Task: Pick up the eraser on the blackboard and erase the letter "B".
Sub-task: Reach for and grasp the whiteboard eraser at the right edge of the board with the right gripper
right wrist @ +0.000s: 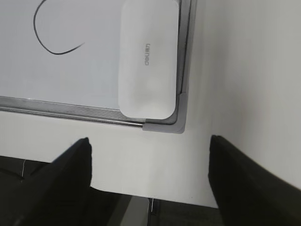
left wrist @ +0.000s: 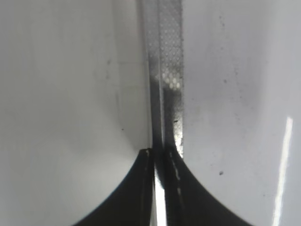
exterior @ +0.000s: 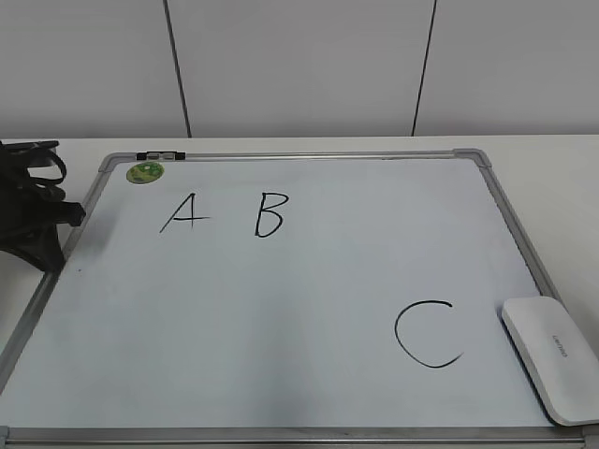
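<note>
Lying at the near right corner of the blackboard [exterior: 309, 309], the eraser [exterior: 552, 358] rests flat with its small grey lettering up, its long side just beside the right frame rail. In the right wrist view the right gripper [right wrist: 149, 162] hangs over the bare table [right wrist: 244, 70] near that corner, fingers spread wide with nothing between them, apart from the eraser [right wrist: 146, 59], which fills the board's grey-capped corner. Just left of the eraser is the large letter "C" [exterior: 426, 334]. Farther off, toward the far left of the board, the letter "B" [exterior: 270, 214] stands whole, with the letter "A" [exterior: 184, 213] to its left and a round green sticker [exterior: 145, 172] in the far left corner. At the board's left edge the dark left arm [exterior: 33, 206] shows; in its wrist view the left gripper [left wrist: 159, 157] has its fingers pressed together over the frame rail [left wrist: 167, 70], gripping nothing.
</note>
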Robot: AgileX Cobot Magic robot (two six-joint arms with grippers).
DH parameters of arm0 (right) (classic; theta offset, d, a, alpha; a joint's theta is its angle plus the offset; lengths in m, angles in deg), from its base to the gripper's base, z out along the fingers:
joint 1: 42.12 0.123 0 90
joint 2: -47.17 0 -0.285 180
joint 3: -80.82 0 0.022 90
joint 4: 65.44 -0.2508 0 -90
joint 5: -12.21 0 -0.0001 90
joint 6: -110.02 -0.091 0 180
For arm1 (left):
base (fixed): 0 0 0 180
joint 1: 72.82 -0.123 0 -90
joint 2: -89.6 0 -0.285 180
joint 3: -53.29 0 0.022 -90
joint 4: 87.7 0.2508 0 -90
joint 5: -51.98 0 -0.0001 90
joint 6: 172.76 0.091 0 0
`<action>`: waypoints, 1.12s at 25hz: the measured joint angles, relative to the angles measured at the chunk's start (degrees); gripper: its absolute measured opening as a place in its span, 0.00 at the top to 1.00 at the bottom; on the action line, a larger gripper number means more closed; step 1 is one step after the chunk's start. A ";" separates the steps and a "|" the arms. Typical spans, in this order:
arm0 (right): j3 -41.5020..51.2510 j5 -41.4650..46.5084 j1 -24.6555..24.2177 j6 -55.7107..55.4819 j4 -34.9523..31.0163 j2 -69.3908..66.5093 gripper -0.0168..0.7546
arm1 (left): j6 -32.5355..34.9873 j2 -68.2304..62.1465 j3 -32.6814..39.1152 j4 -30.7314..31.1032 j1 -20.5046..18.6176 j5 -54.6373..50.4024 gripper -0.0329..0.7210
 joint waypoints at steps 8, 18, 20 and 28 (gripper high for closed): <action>-2.39 -1.52 4.04 -0.73 -0.29 -6.56 0.21 | 0.00 0.00 0.00 -0.27 0.00 0.00 0.94; -2.45 -7.56 4.29 -1.29 -0.29 -16.64 0.16 | 0.00 0.00 0.00 -0.54 -0.04 0.00 0.94; -2.52 -9.15 4.29 -0.90 -0.29 -18.77 0.14 | 0.00 0.00 0.00 -0.54 -0.04 0.00 0.94; -2.74 -14.34 4.29 2.41 -2.79 -27.32 0.13 | 0.00 0.00 0.00 -0.54 -0.04 0.00 0.94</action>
